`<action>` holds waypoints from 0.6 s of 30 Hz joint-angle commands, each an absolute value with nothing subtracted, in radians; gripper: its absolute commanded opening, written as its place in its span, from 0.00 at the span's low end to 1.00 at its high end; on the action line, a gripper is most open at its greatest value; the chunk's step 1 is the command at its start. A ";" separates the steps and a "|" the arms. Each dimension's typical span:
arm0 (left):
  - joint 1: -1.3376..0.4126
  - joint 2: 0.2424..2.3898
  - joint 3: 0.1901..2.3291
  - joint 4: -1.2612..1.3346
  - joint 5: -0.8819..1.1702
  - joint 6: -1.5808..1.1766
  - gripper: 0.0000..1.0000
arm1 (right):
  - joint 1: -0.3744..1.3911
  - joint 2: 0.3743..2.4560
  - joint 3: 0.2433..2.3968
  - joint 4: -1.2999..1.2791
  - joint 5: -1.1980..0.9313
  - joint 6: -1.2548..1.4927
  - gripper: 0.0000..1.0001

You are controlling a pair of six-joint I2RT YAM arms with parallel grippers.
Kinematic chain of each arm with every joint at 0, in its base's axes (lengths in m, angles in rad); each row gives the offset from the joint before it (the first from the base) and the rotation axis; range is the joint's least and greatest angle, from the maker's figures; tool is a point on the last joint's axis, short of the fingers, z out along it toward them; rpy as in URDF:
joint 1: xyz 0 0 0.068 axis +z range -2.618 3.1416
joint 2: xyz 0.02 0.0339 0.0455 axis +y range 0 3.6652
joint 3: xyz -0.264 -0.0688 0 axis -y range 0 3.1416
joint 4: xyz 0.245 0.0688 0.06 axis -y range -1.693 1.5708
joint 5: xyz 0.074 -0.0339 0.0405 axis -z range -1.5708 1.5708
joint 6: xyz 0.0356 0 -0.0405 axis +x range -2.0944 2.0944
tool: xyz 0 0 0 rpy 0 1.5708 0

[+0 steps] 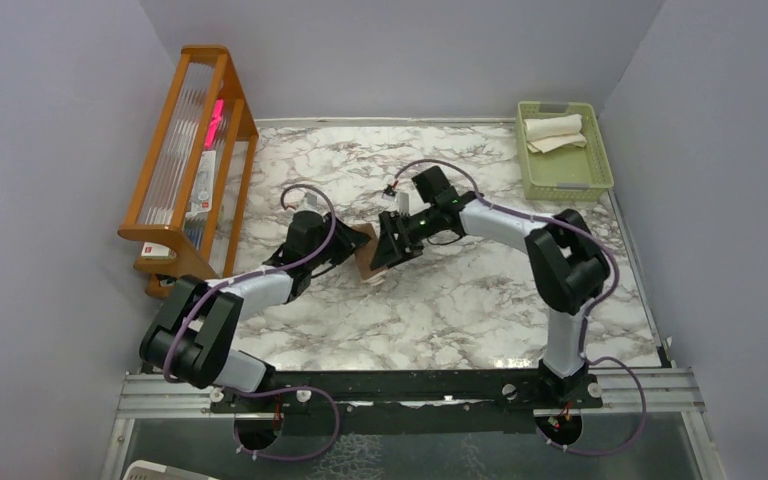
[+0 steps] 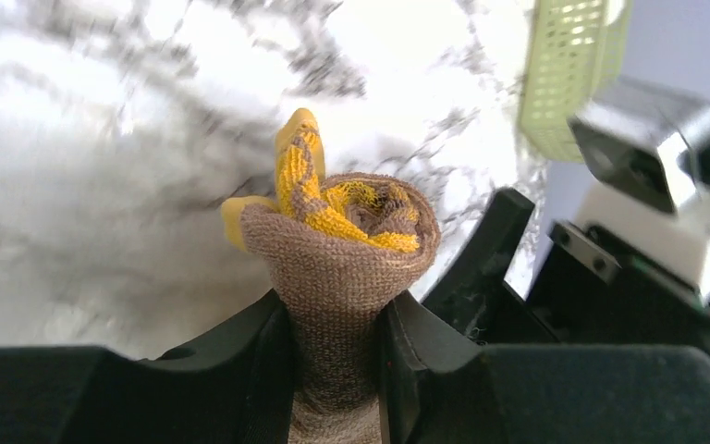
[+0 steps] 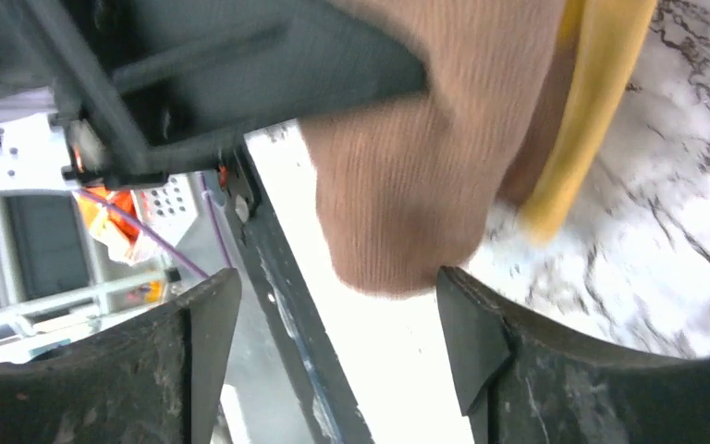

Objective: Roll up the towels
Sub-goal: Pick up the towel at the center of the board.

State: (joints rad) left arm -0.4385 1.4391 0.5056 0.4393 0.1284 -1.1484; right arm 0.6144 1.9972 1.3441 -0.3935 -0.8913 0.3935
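The left gripper (image 2: 333, 324) is clamped on a brown terry-cloth towel (image 2: 333, 268). Its two black fingers (image 2: 240, 361) press either side of the rolled bundle at the bottom centre of the left wrist view. The roll's open end flares above the fingers. A mustard-yellow cloth towel (image 2: 300, 176) is wound inside it and sticks out at the top.

In the right wrist view, the right gripper (image 3: 337, 282) stands with its jaws spread. Its dark fingers (image 3: 194, 342) sit at lower left and lower right. The rounded end of the brown towel hangs between them, and no contact with either shows. A strip of the yellow towel trails at the upper right.

From above, both grippers meet over the middle of the white marble-patterned table (image 1: 460, 300), with the bundle between them. A cream-white cloth towel (image 1: 555, 130) lies rolled in a pale green plastic basket (image 1: 600, 175) at the upper right of the frame. An orange wooden rack (image 1: 185, 150) stands at the upper left.
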 commanded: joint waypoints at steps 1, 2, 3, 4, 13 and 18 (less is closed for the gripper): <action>-0.371 1.380 0.594 0.491 0.253 -0.962 0.32 | 0.539 1.763 1.223 -0.208 -0.852 0.382 0.86; -0.356 1.377 0.605 0.491 0.284 -0.941 0.32 | 0.512 1.716 1.204 -0.174 -0.857 0.387 0.88; -0.345 1.373 0.615 0.491 0.307 -0.920 0.32 | 0.484 1.685 1.190 -0.146 -0.865 0.389 0.88; -0.334 1.368 0.623 0.491 0.331 -0.903 0.32 | 0.458 1.656 1.173 -0.104 -0.873 0.397 0.88; -0.305 1.355 0.815 0.495 0.766 -0.752 0.35 | 0.336 1.551 0.785 1.081 -1.024 0.799 0.93; -0.303 1.349 0.930 0.494 0.990 -0.753 0.32 | 0.325 1.677 0.804 1.436 -1.122 0.886 0.92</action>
